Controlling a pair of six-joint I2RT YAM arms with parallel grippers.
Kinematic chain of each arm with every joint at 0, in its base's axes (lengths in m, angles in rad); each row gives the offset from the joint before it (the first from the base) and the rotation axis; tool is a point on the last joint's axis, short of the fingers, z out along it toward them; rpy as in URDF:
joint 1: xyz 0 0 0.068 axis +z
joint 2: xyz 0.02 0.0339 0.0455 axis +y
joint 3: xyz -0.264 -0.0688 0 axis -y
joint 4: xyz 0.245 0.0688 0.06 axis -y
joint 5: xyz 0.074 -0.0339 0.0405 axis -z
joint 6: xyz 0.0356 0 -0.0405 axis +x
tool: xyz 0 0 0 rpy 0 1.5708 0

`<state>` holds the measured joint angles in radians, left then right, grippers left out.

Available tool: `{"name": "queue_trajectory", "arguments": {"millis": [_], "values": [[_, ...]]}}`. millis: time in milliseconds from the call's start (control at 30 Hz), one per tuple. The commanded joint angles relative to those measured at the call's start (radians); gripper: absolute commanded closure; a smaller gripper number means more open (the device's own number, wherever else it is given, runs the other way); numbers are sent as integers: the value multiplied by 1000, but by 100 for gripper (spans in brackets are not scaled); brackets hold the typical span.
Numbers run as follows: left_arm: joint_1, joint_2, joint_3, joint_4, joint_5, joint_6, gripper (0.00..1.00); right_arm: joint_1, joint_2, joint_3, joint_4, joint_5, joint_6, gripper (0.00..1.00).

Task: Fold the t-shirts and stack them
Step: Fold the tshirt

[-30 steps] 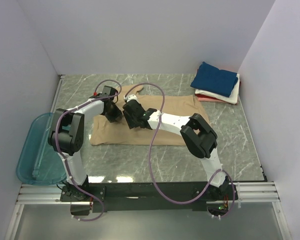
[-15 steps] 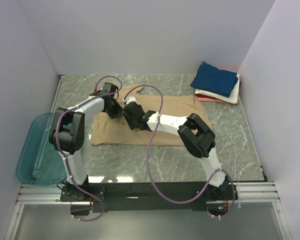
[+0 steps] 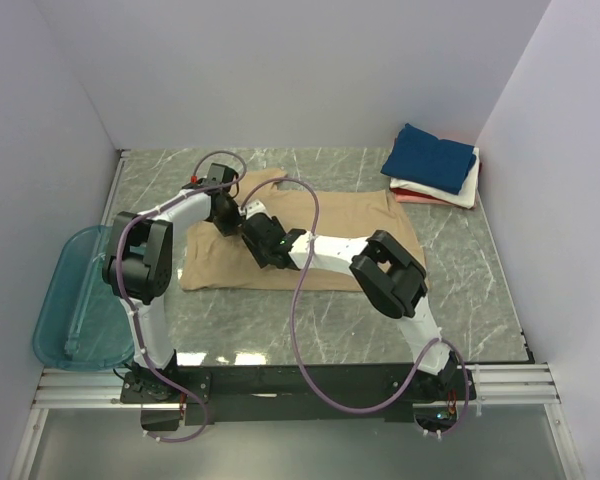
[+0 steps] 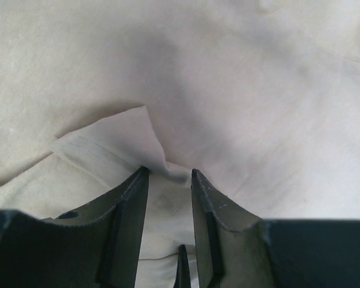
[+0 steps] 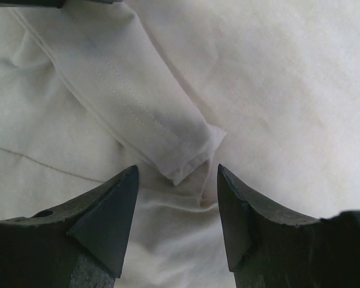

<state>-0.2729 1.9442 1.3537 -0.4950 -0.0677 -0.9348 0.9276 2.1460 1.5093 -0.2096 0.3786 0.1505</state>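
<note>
A tan t-shirt (image 3: 330, 235) lies spread flat on the marble table. Both grippers hover low over its left part. My left gripper (image 3: 225, 213) stands open over a folded sleeve corner (image 4: 111, 147), and the cloth ridge runs into the gap between its fingertips (image 4: 168, 173). My right gripper (image 3: 259, 239) is just to the right of it, open, with the hemmed sleeve end (image 5: 189, 153) lying between its tips (image 5: 177, 171). Neither gripper has lifted any cloth. Folded t-shirts are stacked at the back right: navy (image 3: 430, 158) on white (image 3: 456, 193) on pinkish red (image 3: 412, 197).
A translucent teal tub (image 3: 65, 305) hangs off the table's left edge. White walls close in the left, back and right sides. Purple cables loop over both arms. Bare marble (image 3: 280, 320) shows in front of the shirt.
The left gripper has shifted only slightly over the shirt. The right gripper has stayed about in place, its jaws slightly wider.
</note>
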Motion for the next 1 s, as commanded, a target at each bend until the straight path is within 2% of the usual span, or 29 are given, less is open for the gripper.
{"name": "queue_trajectory", "arguments": {"millis": [0, 467, 733, 967], "values": [[-3, -7, 58, -5, 11, 25, 60, 4, 40, 61, 1, 57, -22, 38], [6, -88, 73, -37, 2, 63, 59, -29, 84, 157, -33, 131, -31, 41], [23, -185, 33, -48, -11, 73, 59, -98, 86, 201, -50, 51, 3, 41], [28, -292, -62, -40, -15, 67, 59, -133, 135, 291, -96, -15, 29, 42]]}}
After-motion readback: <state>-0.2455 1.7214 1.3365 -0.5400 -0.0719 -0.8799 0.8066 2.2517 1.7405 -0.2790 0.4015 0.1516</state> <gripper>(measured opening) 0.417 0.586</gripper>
